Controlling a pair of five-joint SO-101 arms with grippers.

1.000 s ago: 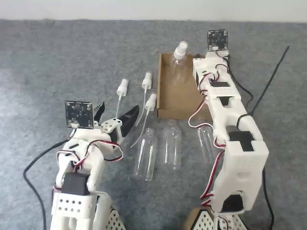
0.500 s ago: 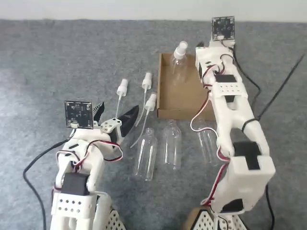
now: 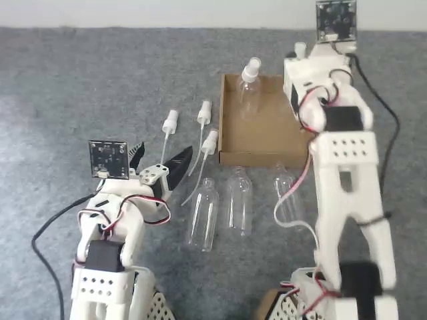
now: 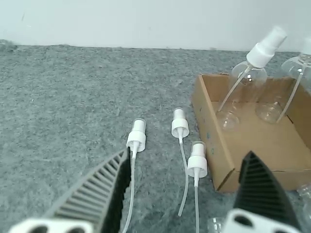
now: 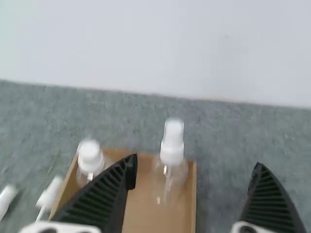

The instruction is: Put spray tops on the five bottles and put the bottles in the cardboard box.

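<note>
Grey carpet-like table cover (image 3: 73, 80). Three loose spray tops (image 3: 204, 113) lie on it just ahead of the open left claw (image 3: 163, 159). The cardboard box (image 3: 267, 143) sits ahead and to the claw's right. Three clear bottles (image 3: 239, 200) lie on their sides right of the claw, near the box. The farthest looks capless too, but is partly hidden by an arm.

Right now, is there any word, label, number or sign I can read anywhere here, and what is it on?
No text can be read here.
Brown cardboard box: faint bluish marks on its outer wall, too small to read.
Dark square circuit boards on the arms: tiny markings, too small to read.
Clear plastic bottles: no labels.
</note>
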